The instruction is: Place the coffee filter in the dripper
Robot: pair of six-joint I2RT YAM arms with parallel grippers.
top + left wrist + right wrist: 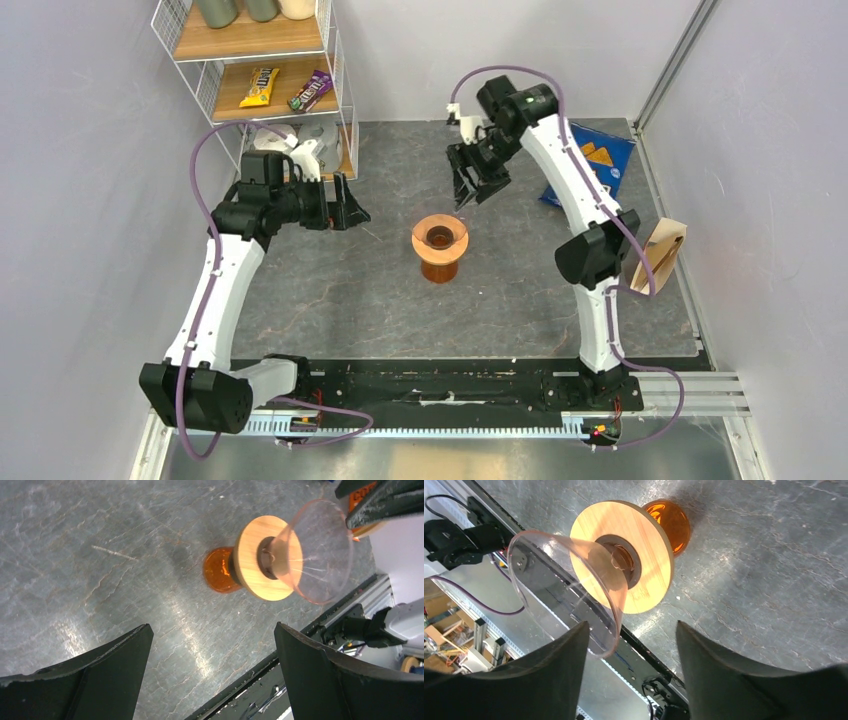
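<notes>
The orange-brown dripper (440, 246) stands upright in the middle of the table, with nothing in its clear cone. It also shows in the left wrist view (267, 560) and the right wrist view (624, 555). The light-brown coffee filter (662, 250) stands at the table's right edge, partly behind the right arm. My left gripper (350, 210) is open and empty, left of the dripper and apart from it; the left wrist view (212, 650) shows bare table between its fingers. My right gripper (470, 188) is open and empty, hovering just behind and above the dripper's rim (630, 630).
A blue crisp bag (598, 160) lies at the back right. A white wire shelf (335, 60) with candy packs stands at the back left, with a white paper roll (300, 148) at its foot. A metal rail (450, 395) runs along the near edge.
</notes>
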